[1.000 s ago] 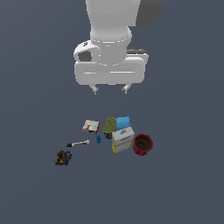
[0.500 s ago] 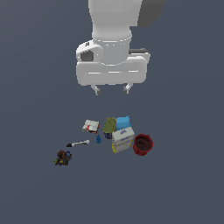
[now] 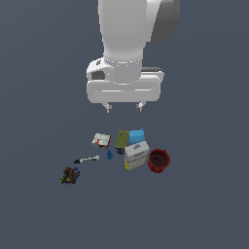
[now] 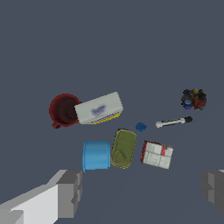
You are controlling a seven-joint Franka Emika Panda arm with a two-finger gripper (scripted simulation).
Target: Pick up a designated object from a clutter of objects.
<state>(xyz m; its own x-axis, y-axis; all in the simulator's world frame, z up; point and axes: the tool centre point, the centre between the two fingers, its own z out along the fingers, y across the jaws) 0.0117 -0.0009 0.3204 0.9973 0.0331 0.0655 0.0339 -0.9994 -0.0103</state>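
Observation:
The designated object, a small olive-green can with a dark navy lower part, lies in the clutter between the light-blue cup and the white-red box. In the wrist view the can shows its olive top, with the light-blue cup touching one side. My gripper hangs open and empty well above the clutter, over the can. Its fingers frame the wrist view's lower edge.
A white-and-yellow box leans by a red mug. A tiny blue piece, a black-white marker and a dark multicoloured clump lie toward the exterior view's left. All rest on a plain grey floor.
The arm has come slightly lower and toward the clutter. The objects have not moved.

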